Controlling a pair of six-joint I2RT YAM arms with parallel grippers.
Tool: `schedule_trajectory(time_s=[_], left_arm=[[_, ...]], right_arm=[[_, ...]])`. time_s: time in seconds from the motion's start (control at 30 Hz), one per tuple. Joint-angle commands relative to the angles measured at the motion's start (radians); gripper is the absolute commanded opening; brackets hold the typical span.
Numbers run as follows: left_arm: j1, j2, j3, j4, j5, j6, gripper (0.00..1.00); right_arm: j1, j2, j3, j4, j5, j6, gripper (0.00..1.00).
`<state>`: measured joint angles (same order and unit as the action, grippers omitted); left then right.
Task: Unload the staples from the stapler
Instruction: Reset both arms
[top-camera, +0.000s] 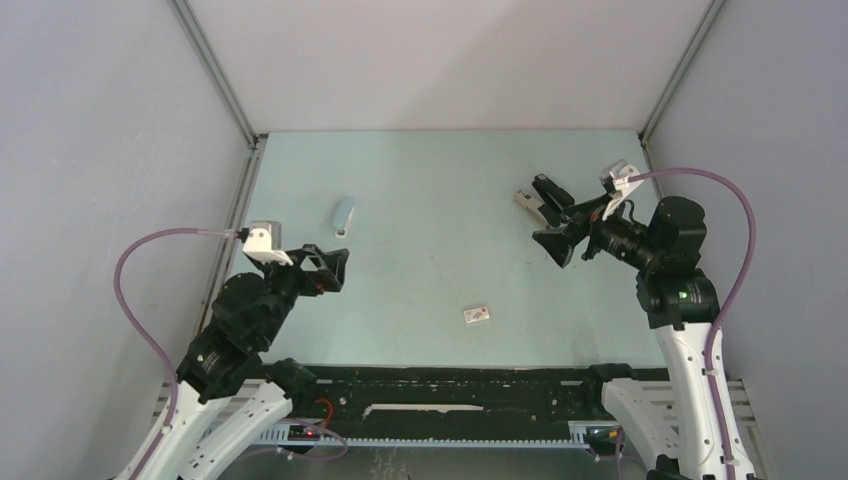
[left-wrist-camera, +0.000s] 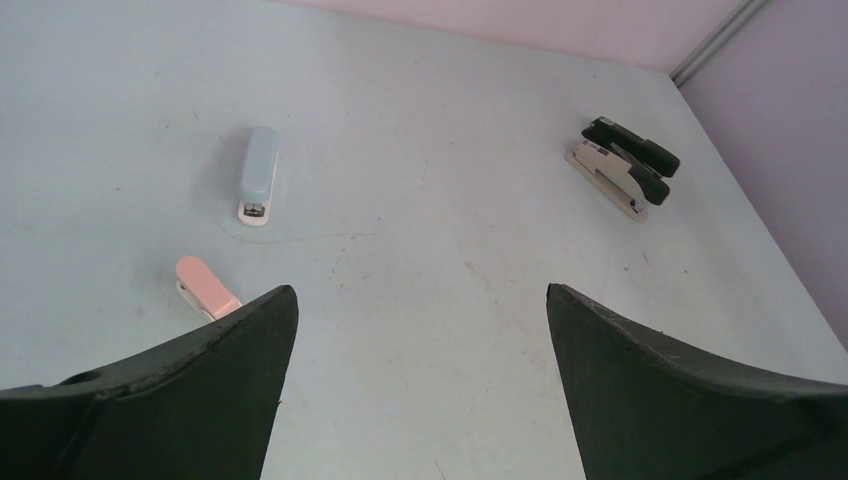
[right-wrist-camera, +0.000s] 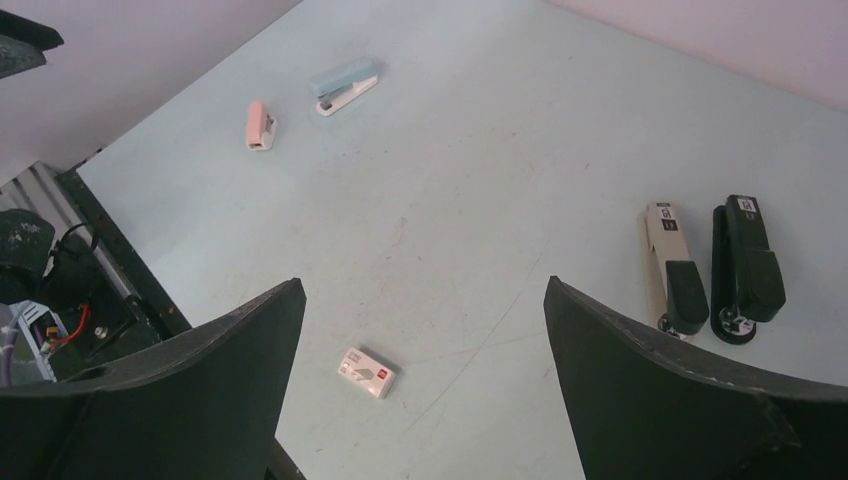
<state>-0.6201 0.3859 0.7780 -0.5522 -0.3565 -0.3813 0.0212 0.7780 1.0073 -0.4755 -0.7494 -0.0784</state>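
Hovering above the bench (top-camera: 440, 265), both your arms are bent and lean toward the middle. Your left tool (top-camera: 340, 270) hangs over the near left part and points to the right. Its two fingers are released and stand wide apart, with nothing between them. Your right tool (top-camera: 548, 213) hangs on the right side and points left. It is also released and empty.

Close to it lie a black stapler (right-wrist-camera: 745, 265) and a beige-and-black stapler (right-wrist-camera: 672, 265), side by side and almost touching. In the top view the right tool partly covers them. A light blue stapler (top-camera: 343, 214) lies on the left, well apart from those two. A small white box with a red mark (top-camera: 476, 314) lies nearer the front, between the arms.

Both wrist views show a pink stapler (left-wrist-camera: 207, 288) near the blue one, but in the top view your left arm hides it. The left wrist view does not show the box. The staples are not visible in any view, and you cannot tell which stapler holds them.
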Motion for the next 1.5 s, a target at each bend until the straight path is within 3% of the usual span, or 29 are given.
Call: schedule_trajectory(time_s=[0.0, 0.3, 1.47], left_arm=[[0.098, 0.042, -0.026, 0.068, 0.147, 0.009, 1.00], [0.209, 0.075, -0.034, 0.101, 0.275, 0.003, 1.00], [0.216, 0.056, -0.045, 0.107, 0.298, 0.015, 1.00]], right_arm=[[-0.005, -0.028, -0.014, 0.059, 0.054, 0.064, 1.00], [-0.004, -0.036, -0.025, 0.090, 0.128, 0.102, 1.00], [0.022, -0.042, -0.041, 0.098, 0.141, 0.108, 1.00]])
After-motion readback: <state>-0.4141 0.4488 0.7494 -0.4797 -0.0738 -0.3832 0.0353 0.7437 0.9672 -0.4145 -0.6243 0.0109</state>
